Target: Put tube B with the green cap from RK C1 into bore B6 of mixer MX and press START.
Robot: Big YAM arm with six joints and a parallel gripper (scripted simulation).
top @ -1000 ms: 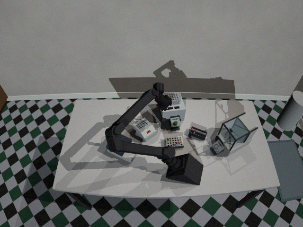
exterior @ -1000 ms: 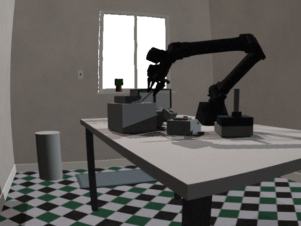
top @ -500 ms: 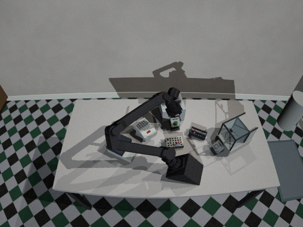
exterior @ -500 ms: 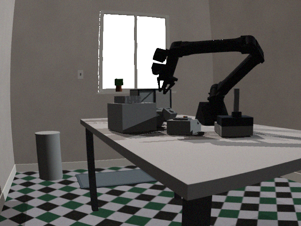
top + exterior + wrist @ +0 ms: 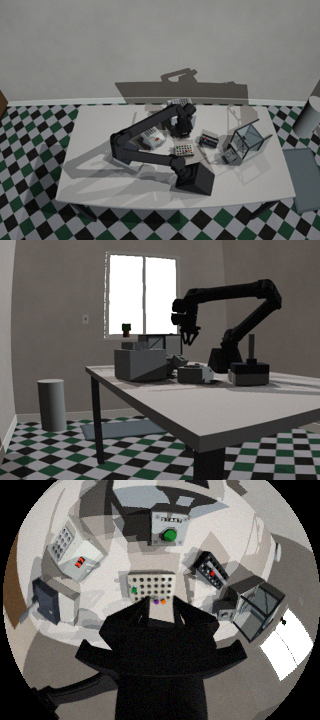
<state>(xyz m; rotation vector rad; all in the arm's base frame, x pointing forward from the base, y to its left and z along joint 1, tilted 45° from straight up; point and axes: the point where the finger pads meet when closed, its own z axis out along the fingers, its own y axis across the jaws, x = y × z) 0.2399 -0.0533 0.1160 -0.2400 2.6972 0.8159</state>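
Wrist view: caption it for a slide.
Empty gripper hovering above tube rack RK, mixer MX's green START key ahead.

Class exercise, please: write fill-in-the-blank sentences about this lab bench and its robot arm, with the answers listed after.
1. The black parallel gripper hangs above the bench holding ____.
2. The green-capped tube stands in the pale perforated tube ____.
3. The round START key on the grey box-shaped mixer is coloured ____.
4. The tube in the dark magnet block has a ____ cap.

Answers: nothing; rack; green; red

The arm [image 5: 232,290] folds high, its fingers [image 5: 186,338] pointing down, partly open, empty.
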